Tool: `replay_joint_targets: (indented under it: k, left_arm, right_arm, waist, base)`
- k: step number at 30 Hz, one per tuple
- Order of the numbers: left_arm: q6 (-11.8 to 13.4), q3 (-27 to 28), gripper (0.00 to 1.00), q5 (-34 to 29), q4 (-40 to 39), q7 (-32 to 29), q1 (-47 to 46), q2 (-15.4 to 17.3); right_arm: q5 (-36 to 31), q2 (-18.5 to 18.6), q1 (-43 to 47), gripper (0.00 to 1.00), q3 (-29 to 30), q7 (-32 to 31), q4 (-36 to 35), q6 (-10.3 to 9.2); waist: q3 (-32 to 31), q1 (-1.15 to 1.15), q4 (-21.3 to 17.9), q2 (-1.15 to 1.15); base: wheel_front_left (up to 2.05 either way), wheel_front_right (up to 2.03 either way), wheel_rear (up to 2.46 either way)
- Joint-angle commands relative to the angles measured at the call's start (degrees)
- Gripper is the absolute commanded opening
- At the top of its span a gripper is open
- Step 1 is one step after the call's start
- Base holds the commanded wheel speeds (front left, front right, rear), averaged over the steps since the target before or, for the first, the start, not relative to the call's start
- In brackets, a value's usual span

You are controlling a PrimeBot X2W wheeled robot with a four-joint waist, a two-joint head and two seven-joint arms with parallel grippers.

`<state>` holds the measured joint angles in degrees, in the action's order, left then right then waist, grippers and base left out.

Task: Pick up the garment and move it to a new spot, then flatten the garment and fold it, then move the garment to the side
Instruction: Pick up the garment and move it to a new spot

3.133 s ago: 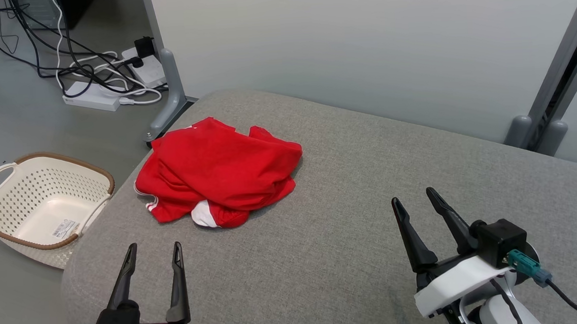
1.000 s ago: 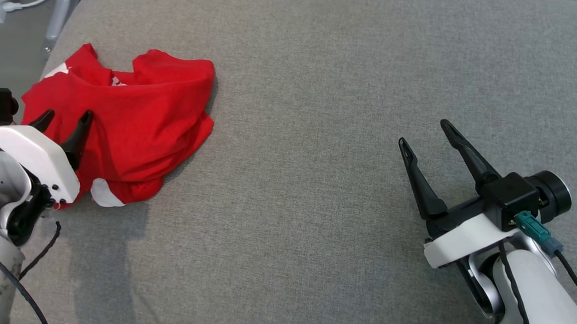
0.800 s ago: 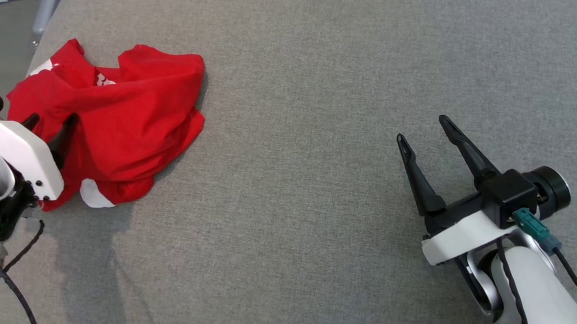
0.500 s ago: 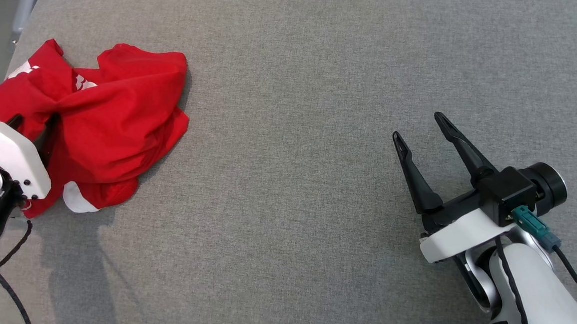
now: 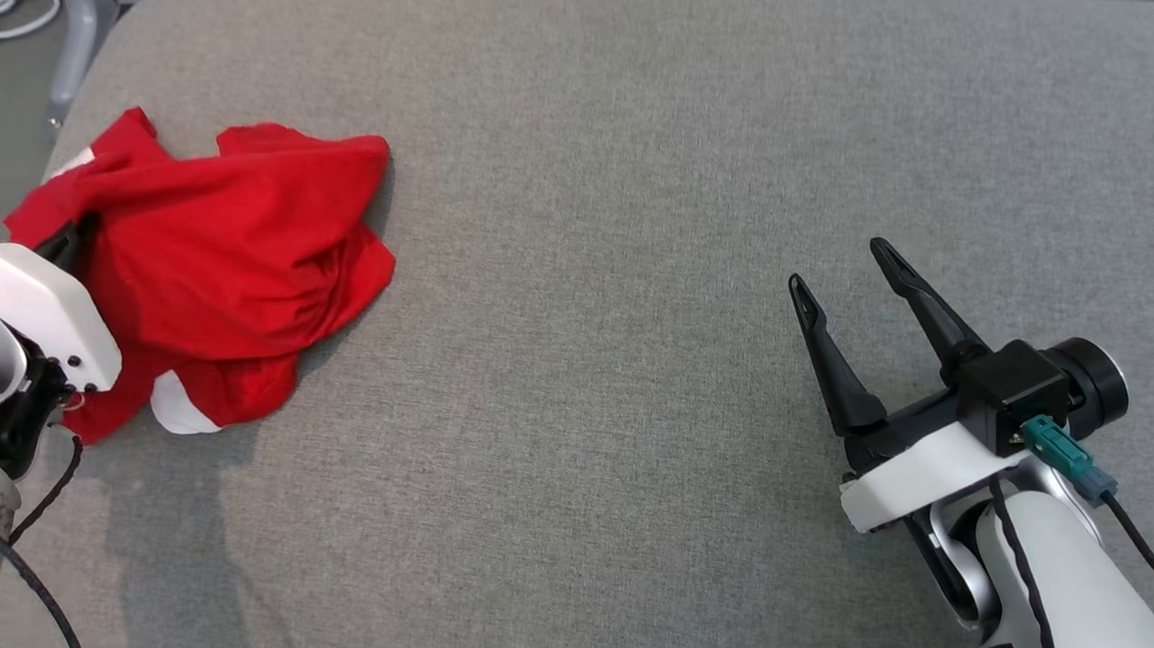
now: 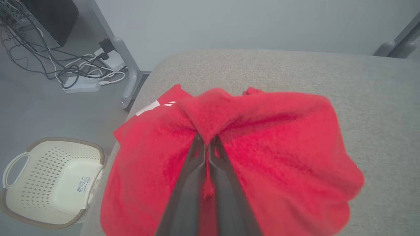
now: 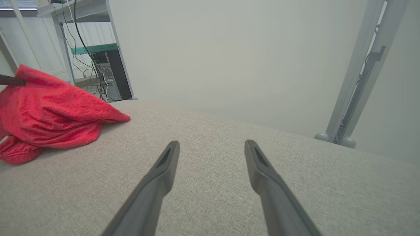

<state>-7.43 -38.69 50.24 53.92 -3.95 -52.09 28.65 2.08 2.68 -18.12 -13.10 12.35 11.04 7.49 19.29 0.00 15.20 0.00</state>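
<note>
The garment point(image 5: 223, 265) is a crumpled red piece with white trim, bunched at the left end of the grey cushion point(image 5: 627, 161). My left gripper point(image 5: 80, 229) is shut on a fold at the garment's left side. In the left wrist view the two dark fingers point(image 6: 193, 173) press together with a ridge of red garment point(image 6: 262, 157) pinched at their tips. My right gripper point(image 5: 839, 268) hovers open over bare cushion at the lower right, far from the cloth. From the right wrist view the garment point(image 7: 49, 111) lies far left beyond my open right gripper point(image 7: 211, 146).
A cream perforated basket point(image 6: 49, 183) with a brown rim sits on the floor left of the cushion. Cables and power strips point(image 6: 82, 78) lie on the floor by a grey frame leg point(image 6: 129, 75). A pale wall backs the cushion, and a grey post point(image 7: 357, 72) stands at the right.
My left gripper has closed on a fold of the garment, which is now pulled up into a ridge. The head camera tilted well down. The right gripper stayed open but moved lower.
</note>
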Motion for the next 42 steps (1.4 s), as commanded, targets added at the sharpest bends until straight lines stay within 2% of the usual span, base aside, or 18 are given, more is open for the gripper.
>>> replay_joint_targets:
  k: [1,9,18,30,36,42]
  left_arm:
    - [0.0,0.1,0.00,0.9,0.1,1.2,-0.9,0.6]
    - [0.0,-0.9,0.00,0.8,-1.8,8.2,-1.6,2.2]
    - [0.0,-0.9,0.00,0.4,-7.1,15.2,-1.6,2.3]
    - [4.3,0.5,0.00,0.0,-23.1,18.1,1.8,1.0]
    - [7.8,-0.4,0.00,0.5,-34.4,17.6,5.5,-0.9]
    - [11.2,-2.5,0.00,0.9,-43.1,16.9,8.5,-5.1]
  right_arm:
    - [0.5,0.4,0.4,1.00,0.2,0.6,0.4,0.01]
    - [3.0,0.4,1.9,1.00,0.6,2.0,2.7,0.01]
    - [5.3,0.4,4.5,1.00,1.0,2.7,4.6,0.01]
    - [6.2,0.4,6.0,1.00,2.3,2.9,4.6,0.01]
    - [5.4,0.4,5.5,1.00,3.5,3.0,3.9,0.01]
    - [3.6,0.4,4.5,1.00,6.3,2.9,2.8,0.01]
  waist:
    - [-1.7,0.00,0.3,0.00]
    - [-8.6,0.00,0.8,0.00]
    - [-16.0,0.00,1.2,0.00]
    - [-19.9,0.00,-1.1,0.00]
    - [-20.1,0.00,-4.9,0.00]
    - [-19.0,0.00,-10.3,0.00]
  base:
    - [0.00,0.00,0.00]
    - [0.00,0.00,0.00]
    - [0.00,0.00,0.00]
    - [0.00,0.00,0.00]
    - [0.00,0.00,0.00]
    - [0.00,0.00,0.00]
